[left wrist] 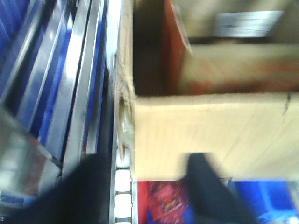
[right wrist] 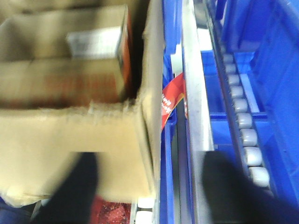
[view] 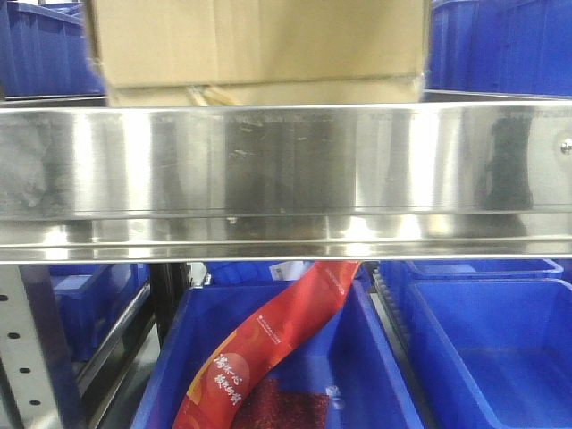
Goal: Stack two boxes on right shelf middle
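Spanning the front view from edge to edge with a wide shiny rail: the shelf (view: 286, 170), with a grey perforated upright (view: 27, 349) standing under its left end.

Sitting on that level just behind the front rail, about midway along it: a tan cardboard box (view: 259, 40), cropped by the top of the view. Showing a paler strip along its lower edge (impossible to tell whether that is a flap or a second box).

Flanking the box at the back left and back right, and filling the level below: blue bins (view: 500, 357). Leaning out of the lower middle bin toward the rail's underside: a long red packet (view: 268, 349) printed with yellow characters.

Looking down from the left wrist into the open top of the box, blurred, with a red-brown inner carton (left wrist: 233, 70) lying inside.

Holding spread at the box's near left corner: the left gripper (left wrist: 145, 158), one dark finger (left wrist: 79, 191) hanging outside the side wall and not touching it, the other crossing the front wall.

Mirroring this at the near right corner: the right gripper (right wrist: 153, 158), likewise parted, one finger (right wrist: 70, 186) overlapping the cardboard face, the other hanging over the neighbouring blue bin beside a row of pale rollers (right wrist: 245, 135).
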